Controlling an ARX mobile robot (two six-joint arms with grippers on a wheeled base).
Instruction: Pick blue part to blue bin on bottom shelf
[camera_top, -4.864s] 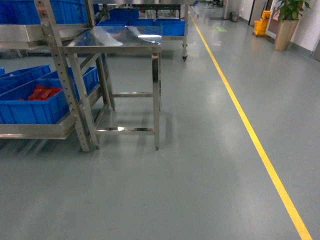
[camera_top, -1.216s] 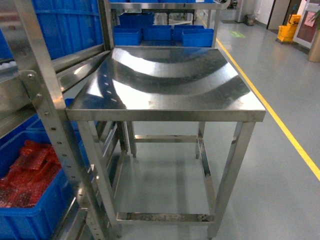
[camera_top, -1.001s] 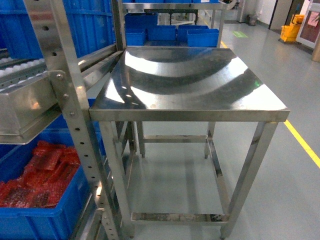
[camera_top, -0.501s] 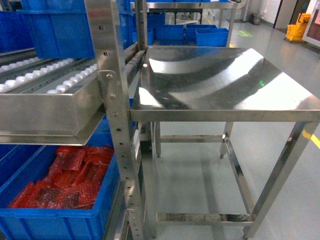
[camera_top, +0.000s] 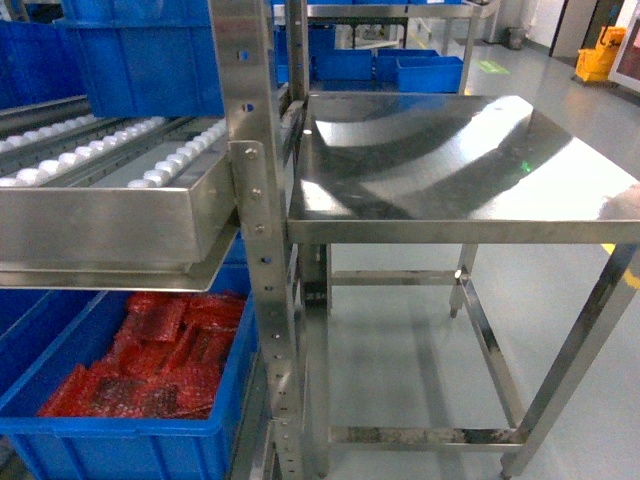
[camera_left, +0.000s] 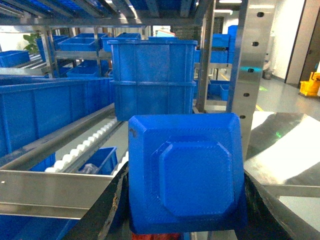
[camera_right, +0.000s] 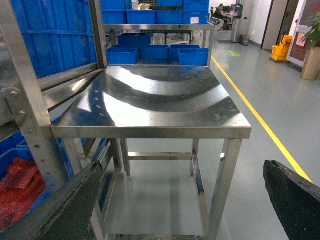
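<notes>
Two grippers — left gripper (camera_left: 185, 235) clamps blue part (camera_left: 184, 172), right gripper (camera_right: 185, 200) gapes wide, empty.

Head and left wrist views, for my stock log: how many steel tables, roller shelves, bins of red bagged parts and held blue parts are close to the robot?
Steel table: 1
Roller shelf: 1
Bin of red bagged parts: 1
Blue part, held: 1
Total: 4
</notes>
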